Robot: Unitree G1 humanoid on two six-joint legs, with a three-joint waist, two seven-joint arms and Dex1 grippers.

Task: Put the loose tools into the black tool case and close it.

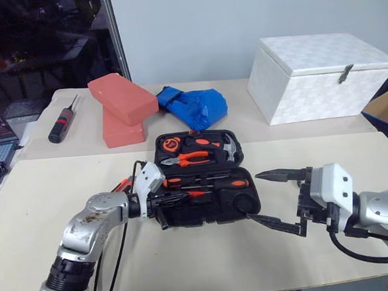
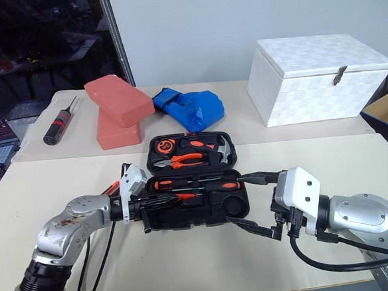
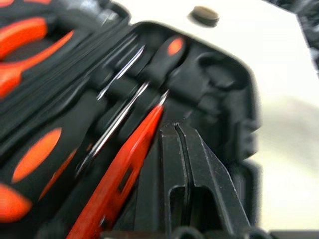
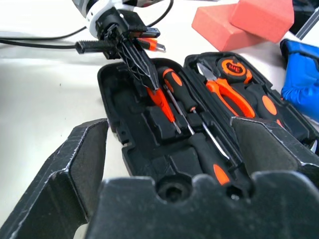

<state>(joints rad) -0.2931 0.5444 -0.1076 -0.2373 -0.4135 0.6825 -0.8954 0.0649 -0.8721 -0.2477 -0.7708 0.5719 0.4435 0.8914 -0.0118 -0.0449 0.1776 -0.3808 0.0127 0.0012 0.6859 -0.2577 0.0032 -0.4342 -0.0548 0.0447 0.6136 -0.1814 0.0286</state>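
my left gripper [image 1: 174, 199] is pinched shut, empty, over the near half of the open black plastic tool case [image 1: 203, 178] at frame centre. the slim orange utility knife [image 4: 160, 103] lies just beside it, long axis along my fingers. my right gripper [image 1: 272, 198] waits wide at the case's right.

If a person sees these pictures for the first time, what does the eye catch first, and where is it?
The open black tool case in the middle of the front table draws the eye, its orange-handled tools bright against the black. The left gripper, fingers shut, points into the case's near half beside a slim orange tool, while the right gripper stands wide open beside the case's right end. Behind, two pink blocks and a white box stand out.
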